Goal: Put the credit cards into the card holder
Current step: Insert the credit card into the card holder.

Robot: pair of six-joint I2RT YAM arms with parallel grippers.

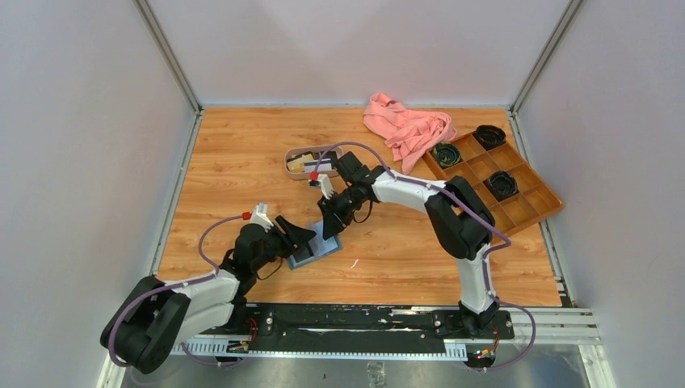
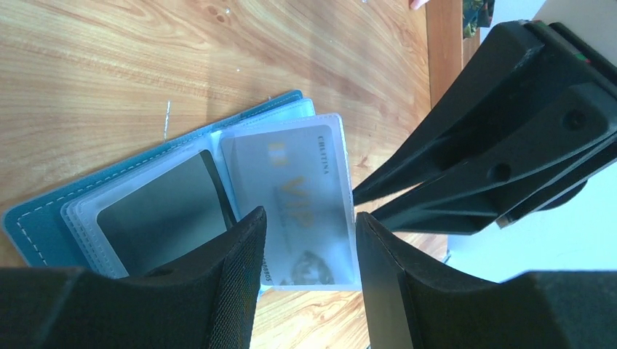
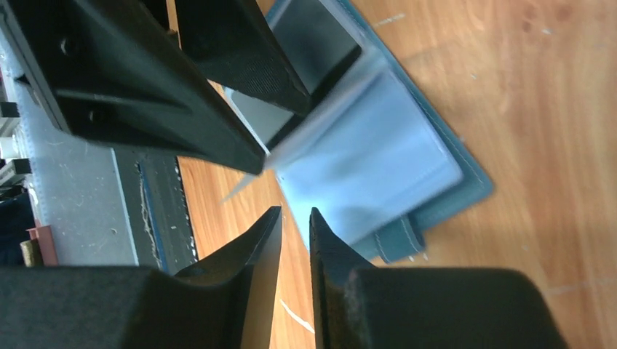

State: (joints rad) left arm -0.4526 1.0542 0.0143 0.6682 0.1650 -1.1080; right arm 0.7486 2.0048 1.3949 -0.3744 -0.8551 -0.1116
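My worry is the crowding: both hands work over the open card holder (image 1: 317, 249), which lies on the tabletop near the near edge, a little left of the middle. If the right hand (image 3: 296, 218) pushes sideways on the loose clear sleeve (image 3: 364, 167), I think the holder could slide or flip shut, or the black fingers of the two hands could knock together. The gold card (image 2: 298, 189) sits inside that sleeve and the black card (image 2: 160, 211) in the page beside it. A tug on the plastic might pull the gold one back out.

The left hand (image 2: 309, 233) is about half open, its fingers either side of the gold card's sleeve, gripping nothing that I can see. The right hand is nearly closed, a thin slit between its tips, which are right at the sleeve's free edge. I cannot tell whether they nip the plastic.
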